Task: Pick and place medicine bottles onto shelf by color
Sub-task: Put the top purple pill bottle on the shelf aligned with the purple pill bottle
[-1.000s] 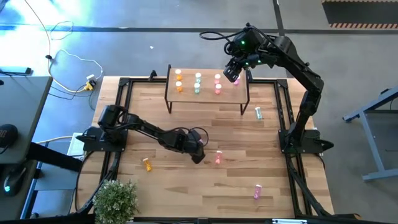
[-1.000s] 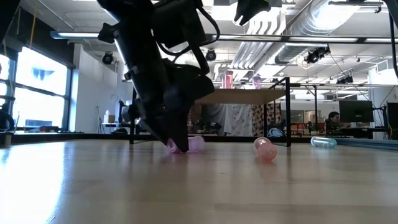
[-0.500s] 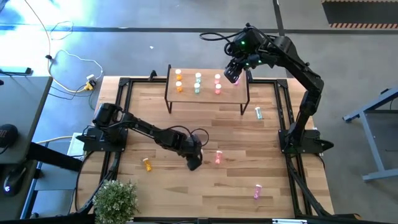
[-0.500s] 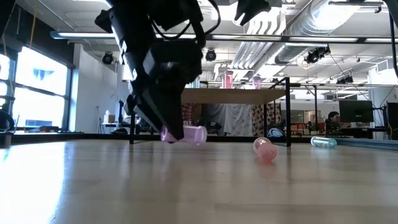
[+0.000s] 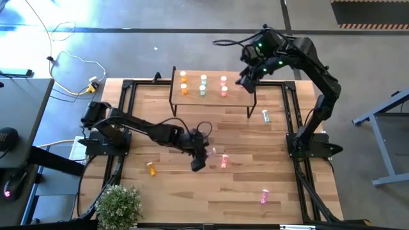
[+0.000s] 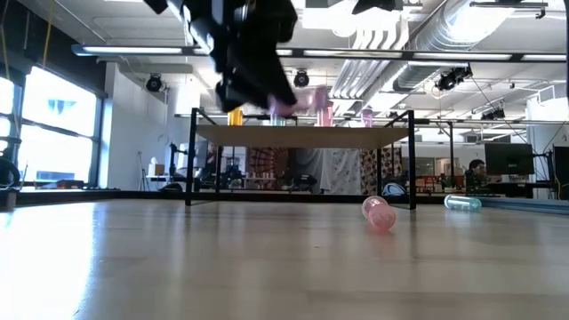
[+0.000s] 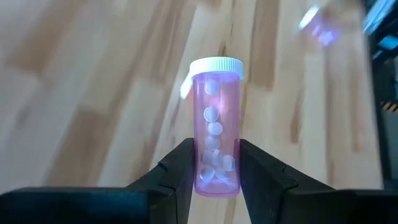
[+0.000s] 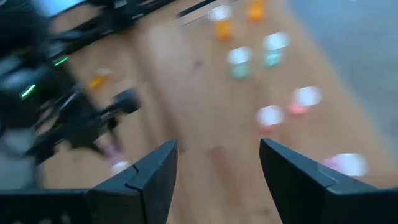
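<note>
Wooden tabletop (image 5: 166, 191) carries the shelf (image 5: 239, 96) at its far edge. In front of the shelf, the left gripper (image 7: 214, 177) is clamped on a pink medicine bottle (image 7: 216, 127); at the shelf's right end, the right gripper (image 8: 217, 165) hovers with fingers apart, empty.

The left end effector (image 7: 214, 177) is closed on a pink medicine bottle (image 7: 215, 127), its two dark fingers (image 7: 181, 171) pressing the bottle's lower part from either side. The bottle is translucent, and small white round pills show through its wall, stacked loosely from the base up toward the neck. A white ribbed cap (image 7: 216, 65) closes the end farthest from the fingers. Behind the bottle lies the light wooden tabletop (image 7: 93, 93), its planks running diagonally and blurred. Well apart from the held bottle, toward the cap's side, a second blurred pinkish bottle (image 7: 318, 28) lies on the tabletop, near a dark frame edge (image 7: 382, 43).
</note>
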Controlling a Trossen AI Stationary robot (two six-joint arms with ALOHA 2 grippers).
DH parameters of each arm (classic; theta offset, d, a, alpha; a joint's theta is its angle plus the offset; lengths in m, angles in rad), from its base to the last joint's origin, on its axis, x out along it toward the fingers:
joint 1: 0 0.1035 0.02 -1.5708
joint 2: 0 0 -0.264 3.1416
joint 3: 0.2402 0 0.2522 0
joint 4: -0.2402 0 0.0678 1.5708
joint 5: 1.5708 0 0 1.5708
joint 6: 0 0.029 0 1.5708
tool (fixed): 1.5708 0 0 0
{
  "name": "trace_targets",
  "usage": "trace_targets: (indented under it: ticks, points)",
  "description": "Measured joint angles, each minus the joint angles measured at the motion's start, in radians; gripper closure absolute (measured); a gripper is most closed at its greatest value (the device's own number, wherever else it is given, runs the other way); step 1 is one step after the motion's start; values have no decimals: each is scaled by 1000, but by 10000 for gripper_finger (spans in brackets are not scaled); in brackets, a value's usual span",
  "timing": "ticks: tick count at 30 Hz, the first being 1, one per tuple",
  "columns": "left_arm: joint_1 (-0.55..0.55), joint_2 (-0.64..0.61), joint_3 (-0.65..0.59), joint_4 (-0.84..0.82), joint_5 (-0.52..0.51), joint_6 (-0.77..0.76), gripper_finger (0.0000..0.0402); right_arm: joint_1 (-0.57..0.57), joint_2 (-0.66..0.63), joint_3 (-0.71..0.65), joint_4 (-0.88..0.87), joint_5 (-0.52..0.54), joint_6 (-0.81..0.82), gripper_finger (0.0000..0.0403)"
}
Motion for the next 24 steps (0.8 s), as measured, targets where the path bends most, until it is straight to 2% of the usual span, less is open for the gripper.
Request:
trace_targets:
  ticks: [3, 11, 14, 21, 24]
  points:
    - [12, -40, 1, 60, -1, 50, 298, 33, 0, 0, -35, -50, -11, 187]
    - [56, -144, 1, 160, 27, 137, 298, 199, 0, 0, -42, -47, 7, 187]
    - [72, -175, 1, 172, 63, 147, 299, 264, 0, 0, -42, 26, 38, 187]
    - [86, -205, 2, 172, 68, 181, 298, 374, -34, -3, -41, 183, 100, 187]
    - [86, -205, 2, 168, 71, 181, 299, 409, -85, -82, -38, 252, 140, 187]
